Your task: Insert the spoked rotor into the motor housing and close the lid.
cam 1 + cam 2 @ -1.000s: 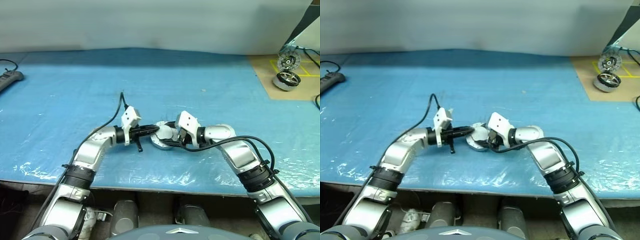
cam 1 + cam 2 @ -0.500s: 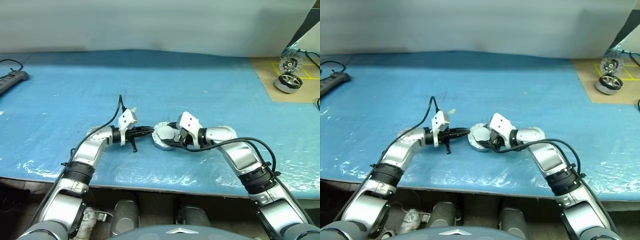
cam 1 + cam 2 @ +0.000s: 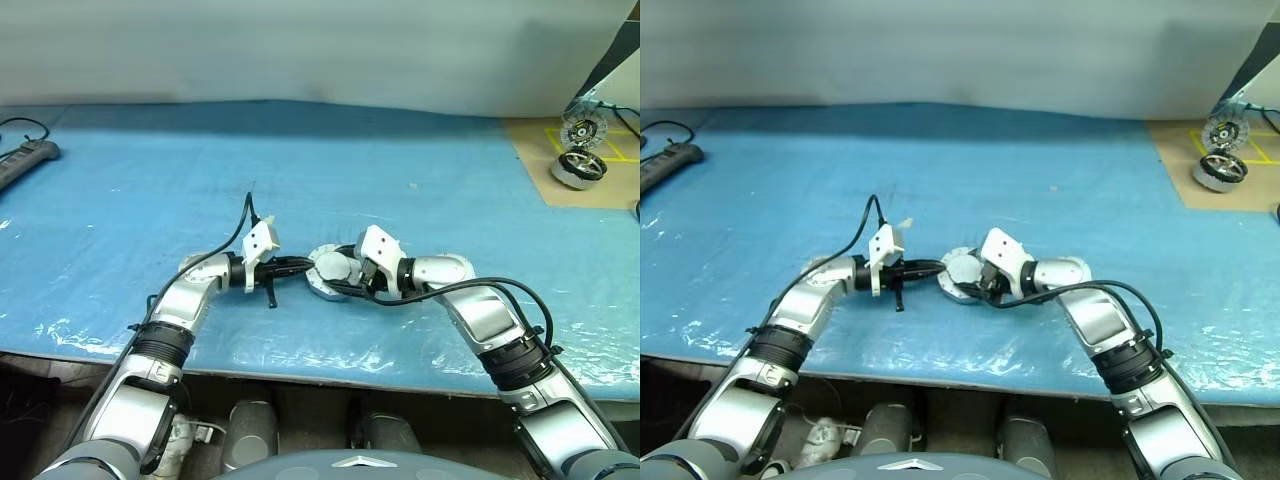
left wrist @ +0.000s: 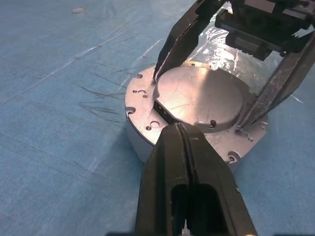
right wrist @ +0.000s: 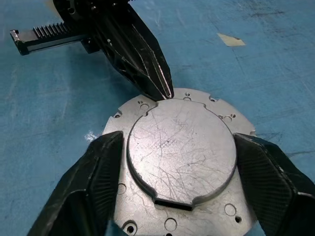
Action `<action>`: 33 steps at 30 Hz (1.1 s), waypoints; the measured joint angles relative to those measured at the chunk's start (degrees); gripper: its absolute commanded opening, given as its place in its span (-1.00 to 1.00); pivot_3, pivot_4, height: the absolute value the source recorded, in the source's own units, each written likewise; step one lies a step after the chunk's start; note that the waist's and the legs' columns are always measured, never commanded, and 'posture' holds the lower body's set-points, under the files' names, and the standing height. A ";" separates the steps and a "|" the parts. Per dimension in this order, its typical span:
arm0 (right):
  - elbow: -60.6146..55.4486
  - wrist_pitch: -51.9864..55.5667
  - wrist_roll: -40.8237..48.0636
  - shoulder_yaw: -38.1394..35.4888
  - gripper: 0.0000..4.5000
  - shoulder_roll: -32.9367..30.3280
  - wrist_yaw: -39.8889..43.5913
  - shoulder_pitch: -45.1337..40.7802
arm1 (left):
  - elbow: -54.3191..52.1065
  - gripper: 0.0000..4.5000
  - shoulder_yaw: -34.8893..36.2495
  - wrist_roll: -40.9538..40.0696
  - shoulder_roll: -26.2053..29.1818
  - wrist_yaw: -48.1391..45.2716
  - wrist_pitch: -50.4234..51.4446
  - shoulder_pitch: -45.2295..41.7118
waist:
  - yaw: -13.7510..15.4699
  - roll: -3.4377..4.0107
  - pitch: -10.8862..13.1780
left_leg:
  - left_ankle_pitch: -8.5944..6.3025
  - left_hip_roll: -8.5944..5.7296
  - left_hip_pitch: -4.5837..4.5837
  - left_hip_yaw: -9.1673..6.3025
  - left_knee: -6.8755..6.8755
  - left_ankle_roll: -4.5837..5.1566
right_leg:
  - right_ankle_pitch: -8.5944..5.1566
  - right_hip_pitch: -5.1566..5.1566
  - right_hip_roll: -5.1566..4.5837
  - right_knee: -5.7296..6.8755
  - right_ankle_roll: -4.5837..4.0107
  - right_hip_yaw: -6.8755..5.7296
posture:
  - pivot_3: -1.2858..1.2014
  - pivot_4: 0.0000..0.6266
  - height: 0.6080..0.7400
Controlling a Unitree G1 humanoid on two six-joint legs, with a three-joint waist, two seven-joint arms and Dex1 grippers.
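Where the two arms meet near the front edge of the blue worktop (image 3: 420,130), the motor housing (image 4: 147,129) sits flat on the plastic-covered surface with the lid (image 5: 182,147) lying closed on top of it, plain scratched outer face up. The lid looks seated level within the housing's flange, though a dark slot at its edge in the left wrist view may be a small gap at the hinge; the view is too tight to be sure.

The right pincer (image 5: 182,196) stands wide, one black ribbed finger on each side of the lid, both over the flange and right at the disc's edge; whether they touch it cannot be told. The left pincer (image 4: 184,130) has its two fingers pressed together with nothing between them, and its tip lies at the housing's rim, on the side opposite the right arm, touching or just short of the flange.

Near the worktop's far left edge lies a dark power strip (image 3: 22,160) with its cable. Well apart to the far right, on a brown board (image 3: 560,150) marked with yellow tape, sits a second motor (image 3: 578,165) with its round disc raised above it.
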 measured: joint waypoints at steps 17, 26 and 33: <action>-10.69 17.27 16.20 -12.80 0.99 1.45 -0.15 -0.50 | -0.51 -1.00 -0.48 0.54 -0.20 -0.20 -0.26 -0.49 | 0.28 0.01 0.03 | 0.01 -0.02 -0.65 0.01 -0.01 -0.01 | 0.06 -0.55 0.00 -0.01 -0.10 -0.02 | 0.03 -0.52 1.00; -8.00 28.99 24.04 -24.74 0.99 2.33 -8.45 4.44 | 5.24 -1.00 -0.55 0.74 -1.52 -0.57 -3.46 -3.15 | 0.46 0.01 0.03 | 0.02 -0.04 -0.65 0.01 -0.01 -0.02 | 0.06 -0.53 -0.01 -0.03 -0.09 -0.02 | 0.03 -0.52 1.00; -7.88 30.14 25.92 -26.17 0.99 1.88 -9.35 14.22 | 11.06 -1.00 -0.06 0.94 -1.70 -0.55 -9.15 -3.99 | 0.39 0.02 0.02 | 0.01 -0.04 -0.38 0.00 -0.03 -0.02 | -0.14 -0.31 -0.02 -0.06 0.26 -0.02 | 0.03 -0.52 1.00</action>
